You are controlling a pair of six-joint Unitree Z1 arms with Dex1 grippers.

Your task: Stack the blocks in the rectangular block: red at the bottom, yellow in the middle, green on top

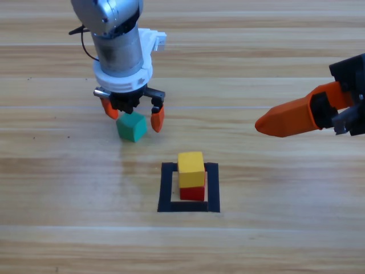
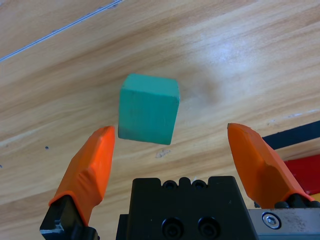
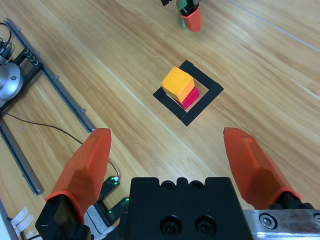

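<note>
Left gripper jaws apart, straddling green cube for pickup, at ten o'clock from yellow-on-red stack inside tape square. Right gripper waits, jaws apart, three o'clock edge.

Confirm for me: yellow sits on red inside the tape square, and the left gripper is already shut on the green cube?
Not quite. The left gripper is open, its jaws either side of the green cube without touching it, as the left wrist view shows. Yellow does sit on red inside the tape square.
</note>
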